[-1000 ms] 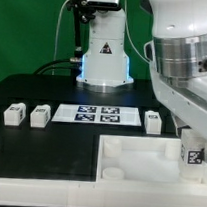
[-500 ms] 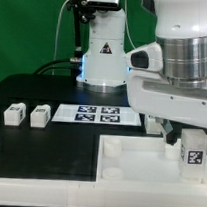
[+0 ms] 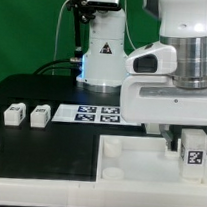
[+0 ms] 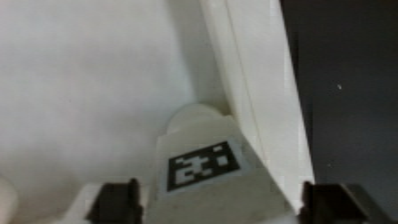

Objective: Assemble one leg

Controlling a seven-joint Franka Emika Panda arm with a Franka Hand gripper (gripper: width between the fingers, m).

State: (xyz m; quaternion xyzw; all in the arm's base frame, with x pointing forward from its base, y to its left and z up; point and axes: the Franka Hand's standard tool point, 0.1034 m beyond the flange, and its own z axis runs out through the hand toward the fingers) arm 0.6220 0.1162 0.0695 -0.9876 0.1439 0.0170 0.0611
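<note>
Green backdrop (image 3: 27,26) stands behind a black desk (image 3: 48,148). At the exterior view's left two loose legs (image 3: 12,113) (image 3: 38,114) sit side by side, well apart from the work. Next to them, toward the middle, lies the marker board (image 3: 96,114). In front of it is the large white tray piece (image 3: 139,144), with a round socket (image 3: 113,174) at its near left corner.

At the far right the claw (image 4: 222,200) is open around the leg (image 3: 195,153), one finger (image 4: 116,200) on each flank as far as the wrist view shows. The leg stands upright with its tag facing the exterior camera, so its long axis runs straight down from the claw, in line with the approach. Its lower end sits in the tray's floor just inside the rim wall (image 4: 249,80), near the right corner. The leg already stands in the socket there; what comes next is closing on the leg again and turning it.
</note>
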